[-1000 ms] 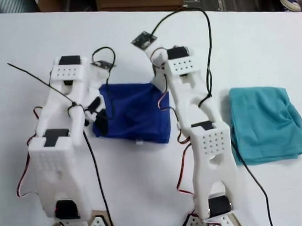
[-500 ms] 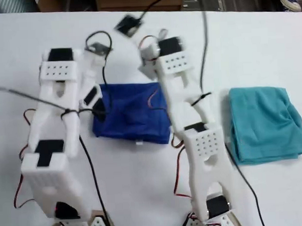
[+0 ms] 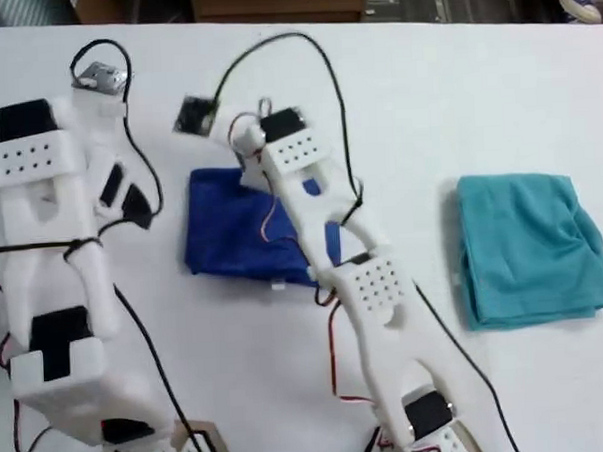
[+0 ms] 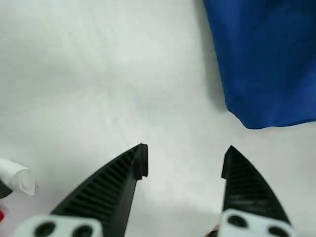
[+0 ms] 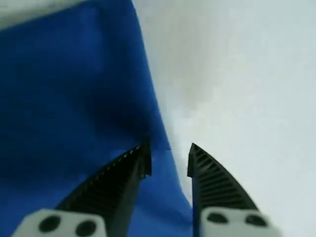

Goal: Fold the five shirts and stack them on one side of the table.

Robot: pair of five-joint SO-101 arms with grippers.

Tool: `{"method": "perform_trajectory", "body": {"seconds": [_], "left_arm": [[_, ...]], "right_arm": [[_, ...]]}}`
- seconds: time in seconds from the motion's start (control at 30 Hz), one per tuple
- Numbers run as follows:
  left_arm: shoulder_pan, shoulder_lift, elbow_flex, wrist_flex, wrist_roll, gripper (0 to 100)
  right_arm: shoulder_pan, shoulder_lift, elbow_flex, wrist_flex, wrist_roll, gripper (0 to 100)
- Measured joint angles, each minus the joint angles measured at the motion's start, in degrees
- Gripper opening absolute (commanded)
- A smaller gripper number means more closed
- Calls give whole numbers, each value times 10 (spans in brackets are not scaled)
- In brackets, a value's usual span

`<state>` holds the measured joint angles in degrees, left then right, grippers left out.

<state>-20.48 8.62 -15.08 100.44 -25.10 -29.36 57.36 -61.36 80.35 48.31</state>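
Observation:
A folded blue shirt point(image 3: 230, 232) lies mid-table, and a folded teal shirt point(image 3: 528, 246) lies to its right. My left gripper point(image 3: 123, 197) hangs open over bare table, just left of the blue shirt and clear of it. In the left wrist view the left gripper point(image 4: 185, 158) holds nothing, with the blue shirt point(image 4: 266, 59) off to one side. My right arm point(image 3: 299, 176) reaches across the blue shirt to its far edge. There the right gripper point(image 5: 169, 148) stands open by a narrow gap, straddling the blue shirt's point(image 5: 74, 89) edge.
The white table point(image 3: 496, 97) stretches bare behind and to the right. Black cables and two small camera boards point(image 3: 192, 116) trail near the far side of the arms. Both arm bases stand at the table's near edge.
The left arm has swung left, away from the blue shirt, with its gripper open. The right arm has moved left and now lies diagonally over the shirt.

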Motion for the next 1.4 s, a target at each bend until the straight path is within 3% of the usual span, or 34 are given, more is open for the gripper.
{"method": "perform_trajectory", "body": {"seconds": [0.13, 0.23, 0.37, 0.47, 0.6, 0.8, 0.97, 1.4], "left_arm": [[-6, 1, 0, 0, 13, 264], [-37, 18, 0, -2, 80, 264], [-118, 32, 0, -16, 185, 264], [-190, 33, 0, -33, 216, 264], [-236, 33, 0, -41, 222, 264], [-243, 33, 0, -41, 206, 264], [-244, 33, 0, -41, 206, 264], [-248, 33, 0, -40, 206, 264]], "right_arm": [[3, 3, -23, 0, -20, 138], [-4, 3, -25, 0, -18, 138], [-6, 3, -26, 0, 4, 139], [-6, 3, -26, 1, 21, 140], [-8, 3, -27, 33, 55, 140], [-13, 3, -37, 77, 119, 167], [-10, 43, -44, 70, 125, 241], [-6, 89, -59, 66, 129, 211]]}}
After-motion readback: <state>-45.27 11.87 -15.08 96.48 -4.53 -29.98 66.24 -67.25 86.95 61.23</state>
